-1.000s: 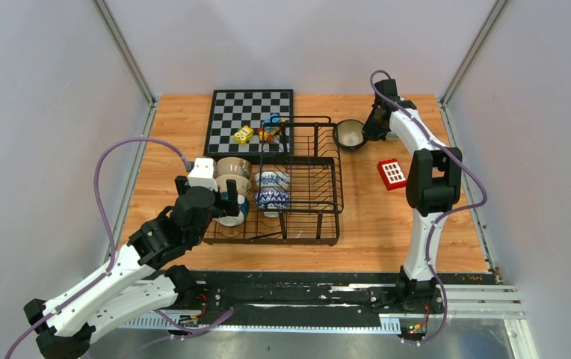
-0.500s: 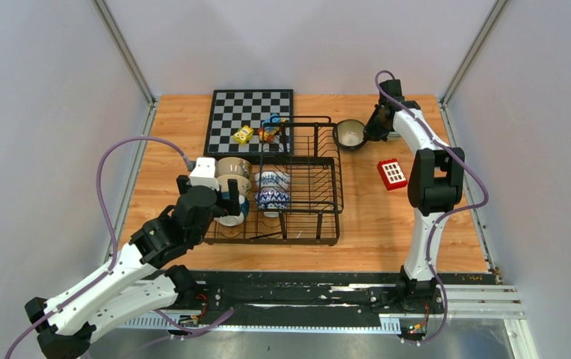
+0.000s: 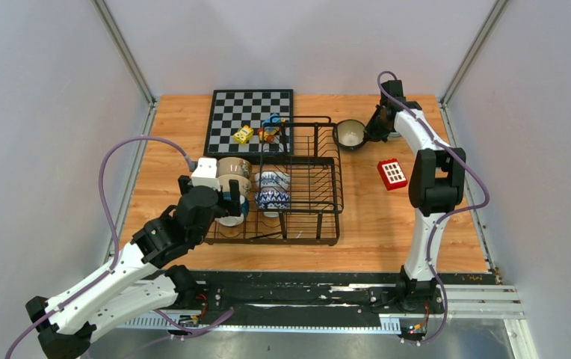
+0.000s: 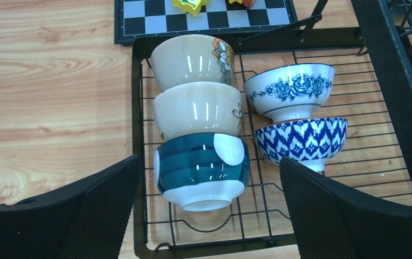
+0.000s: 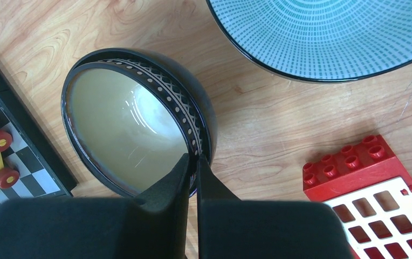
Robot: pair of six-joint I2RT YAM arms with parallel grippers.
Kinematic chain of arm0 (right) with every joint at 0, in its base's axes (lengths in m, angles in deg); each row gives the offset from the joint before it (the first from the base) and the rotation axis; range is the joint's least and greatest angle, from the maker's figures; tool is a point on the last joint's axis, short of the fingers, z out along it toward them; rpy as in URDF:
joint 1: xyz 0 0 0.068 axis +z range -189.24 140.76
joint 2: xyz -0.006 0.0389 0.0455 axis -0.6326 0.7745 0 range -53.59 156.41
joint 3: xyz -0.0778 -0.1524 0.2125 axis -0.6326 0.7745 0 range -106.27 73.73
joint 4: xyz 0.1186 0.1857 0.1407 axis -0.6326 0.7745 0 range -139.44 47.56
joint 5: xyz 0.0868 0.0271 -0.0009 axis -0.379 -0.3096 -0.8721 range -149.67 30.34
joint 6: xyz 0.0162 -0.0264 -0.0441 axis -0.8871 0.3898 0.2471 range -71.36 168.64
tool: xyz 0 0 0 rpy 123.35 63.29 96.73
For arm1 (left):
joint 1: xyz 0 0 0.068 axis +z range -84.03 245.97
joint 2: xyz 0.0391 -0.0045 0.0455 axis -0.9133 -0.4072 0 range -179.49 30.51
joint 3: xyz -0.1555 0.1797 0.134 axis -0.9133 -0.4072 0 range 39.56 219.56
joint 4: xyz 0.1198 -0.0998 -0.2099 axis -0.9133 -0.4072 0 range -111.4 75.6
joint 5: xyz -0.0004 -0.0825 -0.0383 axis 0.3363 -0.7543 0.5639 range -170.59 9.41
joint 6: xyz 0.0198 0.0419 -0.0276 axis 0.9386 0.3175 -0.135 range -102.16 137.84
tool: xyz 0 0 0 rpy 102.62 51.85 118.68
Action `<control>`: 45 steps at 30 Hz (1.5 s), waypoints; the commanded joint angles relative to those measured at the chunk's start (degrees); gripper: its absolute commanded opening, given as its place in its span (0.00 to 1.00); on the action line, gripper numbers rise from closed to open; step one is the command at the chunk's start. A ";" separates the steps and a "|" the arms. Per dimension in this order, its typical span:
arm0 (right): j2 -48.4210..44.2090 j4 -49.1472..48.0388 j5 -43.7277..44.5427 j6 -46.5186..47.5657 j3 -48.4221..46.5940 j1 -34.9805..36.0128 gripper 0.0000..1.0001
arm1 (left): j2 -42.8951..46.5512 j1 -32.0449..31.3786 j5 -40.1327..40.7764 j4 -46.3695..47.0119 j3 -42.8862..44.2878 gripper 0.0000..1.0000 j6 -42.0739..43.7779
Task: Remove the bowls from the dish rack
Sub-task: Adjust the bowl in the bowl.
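The black wire dish rack holds two rows of bowls on their sides. One row has two beige bowls and a teal-banded bowl; the other has a blue floral bowl and a blue-and-white patterned bowl. My left gripper hovers open over the teal-banded bowl, a finger on each side, not touching it. A dark bowl with a cream inside stands upright on the table just right of the rack. My right gripper is shut on its near rim.
A pale bowl with teal dashes stands on the table close beside the dark bowl. A red and white toy block lies to the right of the rack. The chessboard with small toys lies behind the rack.
The right gripper has stayed in place, gripping the dark bowl's rim. The left arm has edged a little towards the rack.
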 commanded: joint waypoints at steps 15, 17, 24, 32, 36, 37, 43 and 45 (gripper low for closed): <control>-4.24 -0.82 -2.18 -2.77 2.06 -1.75 0.00 | -0.02 0.44 -0.62 1.34 -0.32 1.00 -1.46; -3.70 -0.82 -2.99 -3.03 2.45 -1.74 0.00 | 0.10 0.44 -0.70 1.24 -0.42 1.00 -1.55; -2.77 -0.95 -3.85 -3.28 3.40 -2.00 0.00 | 0.03 0.44 -0.71 1.37 -0.52 1.00 -1.51; -1.43 -0.93 -6.30 -3.31 2.90 -2.23 0.00 | -0.27 0.50 -1.00 1.73 -0.82 1.00 -1.72; -1.22 -0.91 -7.00 -3.41 3.66 -2.70 0.00 | -0.28 0.44 -1.09 1.84 -0.87 1.00 -1.69; -1.33 -0.91 -6.94 -3.33 3.82 -2.78 0.00 | -0.26 0.44 -1.14 1.85 -0.94 1.00 -1.73; -1.47 -0.67 -7.24 -2.80 4.06 -3.20 0.00 | -0.47 0.44 -1.43 2.03 -1.13 1.00 -1.98; -1.84 -0.35 -6.95 -2.49 3.69 -3.17 0.05 | -0.34 0.44 -1.50 2.05 -1.13 1.00 -2.00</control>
